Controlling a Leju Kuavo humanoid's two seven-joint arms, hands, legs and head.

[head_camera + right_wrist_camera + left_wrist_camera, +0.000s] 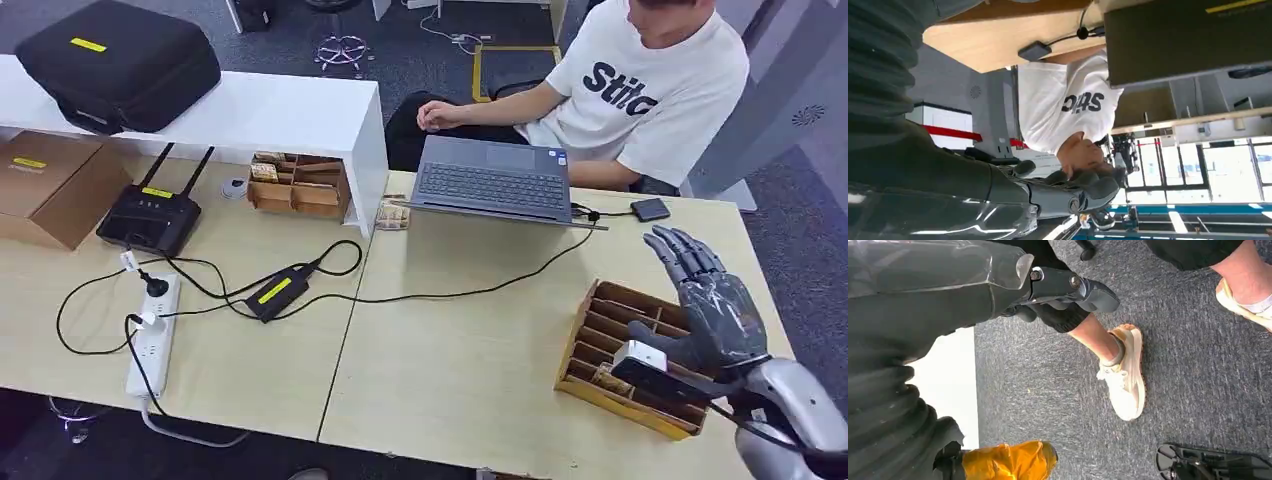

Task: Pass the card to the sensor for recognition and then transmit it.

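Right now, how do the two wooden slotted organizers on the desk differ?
The wooden organizer near the right hand lies out on the open desk, skewed to the desk edge; the wooden organizer under the white shelf sits tucked beneath it, squarer to the desk. The right hand hovers above the near one. Both are brown, with divided slots.

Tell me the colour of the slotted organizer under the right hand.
Light brown, like wood or cardboard; the slotted organizer shows best in the head view.
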